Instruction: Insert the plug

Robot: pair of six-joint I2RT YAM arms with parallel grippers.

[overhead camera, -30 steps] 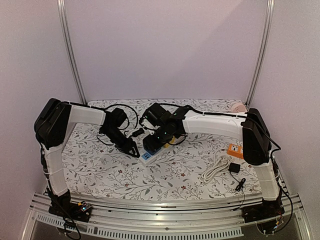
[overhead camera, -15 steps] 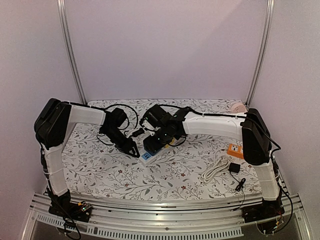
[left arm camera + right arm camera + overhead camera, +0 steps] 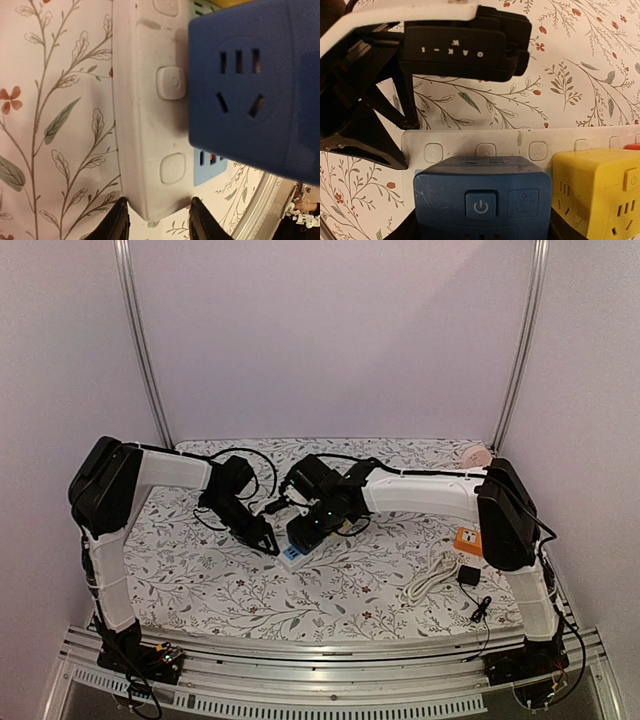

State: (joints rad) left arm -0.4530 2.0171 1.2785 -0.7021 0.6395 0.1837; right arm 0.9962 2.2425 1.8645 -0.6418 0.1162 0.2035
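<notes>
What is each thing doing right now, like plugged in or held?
Power strip, lying flat.
Blue cube, over the strip; seated or not, unclear.
Yellow cube, standing on the strip.
White cable, bundled, lying loose.
Left jaws, open at the strip's end.
Right jaws, shut on the blue cube.

Left arm (image 3: 170, 470) reaching inward, jaws open narrow; right arm (image 3: 420, 490) folded across centre, jaws clamped wider.

Strip (image 3: 292, 556) hemmed in: left hand (image 3: 273, 545) open at its near end, right hand (image 3: 304, 529) grips the blue cube (image 3: 482, 205) seated on it. Yellow cube (image 3: 597, 192) just beside blue cube; slim gap only. Open approach over front surface (image 3: 330, 605), nearer than the strip. Right side: cable (image 3: 431, 579), adapter (image 3: 468, 576), orange box (image 3: 469, 541) obstruct.
</notes>
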